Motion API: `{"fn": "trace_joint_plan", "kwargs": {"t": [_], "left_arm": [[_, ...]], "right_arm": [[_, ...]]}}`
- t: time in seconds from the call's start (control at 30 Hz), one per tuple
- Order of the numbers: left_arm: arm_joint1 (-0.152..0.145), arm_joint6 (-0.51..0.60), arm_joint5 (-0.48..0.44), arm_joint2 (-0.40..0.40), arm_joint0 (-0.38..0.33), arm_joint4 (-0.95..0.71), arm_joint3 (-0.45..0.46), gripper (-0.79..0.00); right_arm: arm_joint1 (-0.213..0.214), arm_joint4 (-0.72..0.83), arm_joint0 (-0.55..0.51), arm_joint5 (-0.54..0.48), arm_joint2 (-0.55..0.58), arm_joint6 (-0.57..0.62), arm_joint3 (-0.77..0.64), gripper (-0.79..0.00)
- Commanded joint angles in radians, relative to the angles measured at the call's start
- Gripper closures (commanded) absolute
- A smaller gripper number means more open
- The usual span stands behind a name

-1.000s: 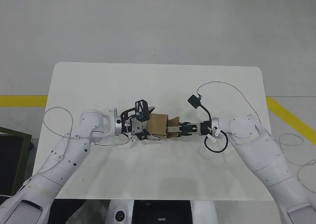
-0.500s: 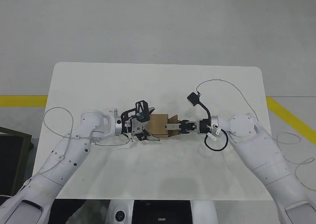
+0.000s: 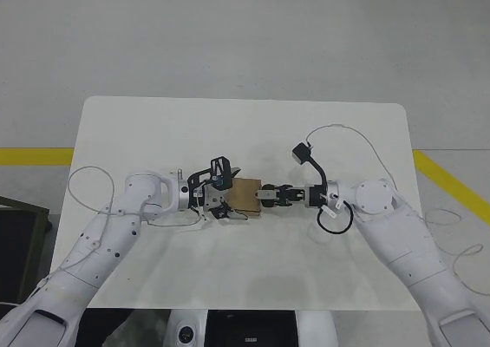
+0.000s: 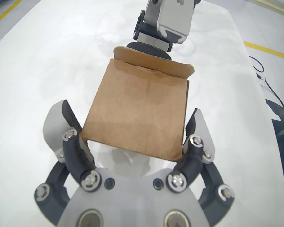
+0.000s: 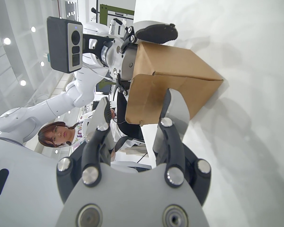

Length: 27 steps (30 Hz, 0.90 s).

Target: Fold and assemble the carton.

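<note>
1. The small brown cardboard carton (image 4: 137, 109) sits at the middle of the white rectangular table (image 3: 227, 121), between the two arms. Its body is already squared into a tube. Whether it rests on the table or is held just above it cannot be told.

2. The brown end flap (image 5: 146, 88) at the end facing the right arm is partly folded in and not yet flush with the carton's body. Its curved edge stands a little proud of the top panel in the left wrist view.

3. The left gripper (image 4: 131, 109) has its jaws open around the carton, one pad by each side wall at the near end, not clamping it.

4. The right gripper (image 5: 137, 95) is at the opposite end with its jaws apart. One finger (image 5: 174, 105) lies against the flap, and the other stands clear of the cardboard.

5. Judged step: closing that end flap, with folding well underway but assembly unfinished.

6. The next move likely calls for the right finger to press the flap square into the opening. The open left gripper can only back the carton against the push.
</note>
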State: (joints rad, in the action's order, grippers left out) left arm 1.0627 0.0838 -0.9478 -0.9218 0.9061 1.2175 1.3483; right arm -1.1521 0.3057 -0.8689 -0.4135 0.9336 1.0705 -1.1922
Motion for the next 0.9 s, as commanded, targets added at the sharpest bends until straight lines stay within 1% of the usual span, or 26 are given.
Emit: {"fn": "trace_joint_plan", "kwargs": {"t": [0.0, 0.43, 0.53, 0.87], "left_arm": [[0.0, 0.001, -0.002, 0.0, 0.0, 0.003, 0.0, -0.785], [0.003, 0.0, -0.003, -0.002, 0.001, 0.007, -0.002, -0.785], [0.003, -0.001, -0.001, -0.003, 0.001, 0.007, -0.003, -0.785], [0.005, -0.002, -0.003, -0.006, 0.001, 0.009, -0.005, -0.785]], "right_arm": [[-0.001, 0.004, -0.002, -0.003, 0.0, 0.0, 0.008, -0.354], [-0.009, 0.024, -0.007, -0.024, -0.007, 0.001, 0.047, -0.292], [-0.01, 0.014, -0.004, -0.025, -0.008, 0.005, 0.057, -0.262], [-0.006, -0.04, 0.001, -0.002, -0.001, 0.011, 0.053, -0.259]]}}
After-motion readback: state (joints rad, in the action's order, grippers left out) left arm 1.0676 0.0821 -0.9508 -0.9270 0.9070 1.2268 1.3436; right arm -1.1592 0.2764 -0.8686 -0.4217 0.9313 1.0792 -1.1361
